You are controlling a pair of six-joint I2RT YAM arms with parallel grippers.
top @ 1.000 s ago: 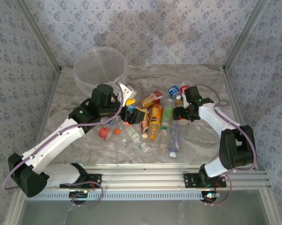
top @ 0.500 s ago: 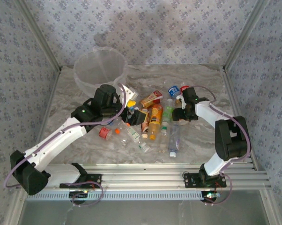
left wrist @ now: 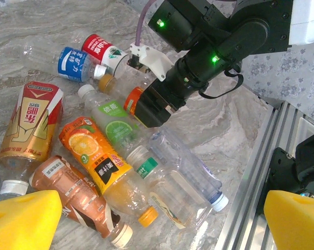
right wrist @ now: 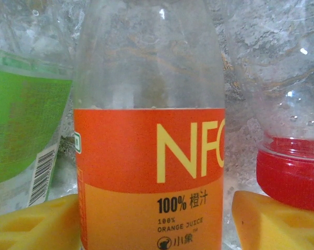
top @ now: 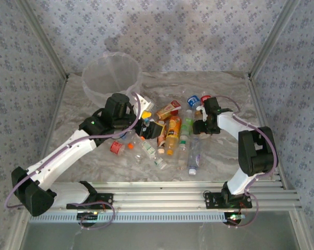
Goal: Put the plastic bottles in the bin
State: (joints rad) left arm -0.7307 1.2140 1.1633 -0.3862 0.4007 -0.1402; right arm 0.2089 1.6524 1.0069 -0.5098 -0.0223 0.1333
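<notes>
The plastic bottles lie in a heap mid-table, among them an orange juice bottle (top: 173,133) and a clear one (top: 194,153). The bin (top: 111,78) stands at the back left. My left gripper (top: 149,128) hovers open over the heap's left side. Its yellow pads (left wrist: 21,219) frame the orange juice bottle (left wrist: 97,161) and a clear green-labelled bottle (left wrist: 167,190) without touching them. My right gripper (top: 198,126) is low at the heap's right side. An orange NFC-labelled bottle (right wrist: 149,156) stands between its pads (right wrist: 277,219), with a thin gap on the right, so it is open.
A green-labelled bottle (right wrist: 21,125) and a red cap (right wrist: 292,172) crowd the NFC bottle on either side. A red-labelled clear bottle (top: 116,147) lies near the left arm. Metal rails (top: 162,197) run along the near edge, and patterned walls enclose the table.
The right gripper's pads have drawn closer around the NFC bottle and its arm has folded in. The left wrist held still and stayed wide open.
</notes>
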